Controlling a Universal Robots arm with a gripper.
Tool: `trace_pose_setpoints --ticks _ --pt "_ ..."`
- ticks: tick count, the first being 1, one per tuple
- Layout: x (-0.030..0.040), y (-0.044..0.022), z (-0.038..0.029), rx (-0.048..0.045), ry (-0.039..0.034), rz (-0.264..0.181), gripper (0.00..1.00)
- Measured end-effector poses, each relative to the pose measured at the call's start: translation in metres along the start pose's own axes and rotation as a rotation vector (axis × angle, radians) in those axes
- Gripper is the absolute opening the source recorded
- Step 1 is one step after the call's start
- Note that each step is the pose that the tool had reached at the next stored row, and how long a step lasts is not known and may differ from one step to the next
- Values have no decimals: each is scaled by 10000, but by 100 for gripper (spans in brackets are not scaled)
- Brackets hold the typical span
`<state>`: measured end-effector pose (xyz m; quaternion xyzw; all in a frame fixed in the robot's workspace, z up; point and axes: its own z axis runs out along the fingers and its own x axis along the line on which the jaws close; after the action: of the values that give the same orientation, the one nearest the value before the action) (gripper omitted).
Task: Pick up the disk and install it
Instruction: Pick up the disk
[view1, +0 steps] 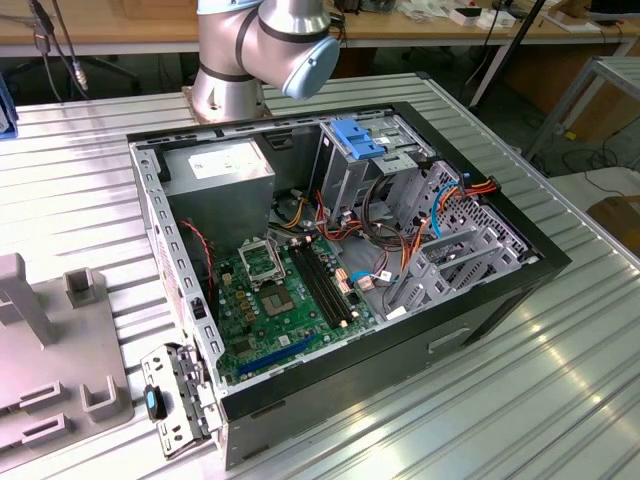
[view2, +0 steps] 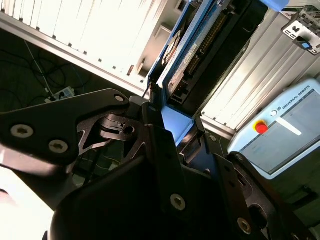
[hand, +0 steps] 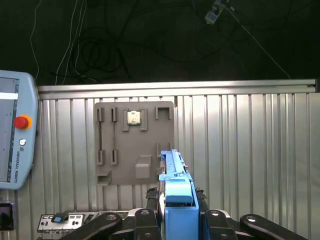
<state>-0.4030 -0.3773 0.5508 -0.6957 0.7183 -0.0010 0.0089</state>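
First wrist view: black tool (hand: 176, 212) clamped on the blue-railed grey metal disk (hand: 174, 172).
The disk shows edge-on, overlapping the grey plastic fixture plate (hand: 134, 145) on the ribbed bench (hand: 250, 150).

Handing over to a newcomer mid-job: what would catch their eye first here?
Most striking is the blue-framed disk, clamped in the gripper over the ribbed table in the first wrist view. In the exterior view the open computer case sits mid-table, green motherboard exposed. The teach pendant, with its red button, lies near the table's edge in the second wrist view.
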Motion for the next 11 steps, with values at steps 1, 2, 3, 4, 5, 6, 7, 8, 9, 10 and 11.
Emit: trace_pose_setpoints --ticks 1,2,3,4,5,6,7,8,9,10,11 --pt "0 -9 1 1 0 0 37" --pt "-1 -17 1 1 0 1 37" --pt "-1 -26 0 0 0 0 37" --pt "-1 -35 0 0 0 0 37" --pt "-2 -43 1 0 0 1 37" --pt "-2 -53 1 1 -1 0 37" --pt "-2 -64 1 0 0 0 37" --pt "-2 -72 1 0 0 0 37" --pt "-3 -86 1 0 0 0 37" --pt "-3 -93 1 0 0 0 37" --pt "-3 -107 1 0 0 0 37"
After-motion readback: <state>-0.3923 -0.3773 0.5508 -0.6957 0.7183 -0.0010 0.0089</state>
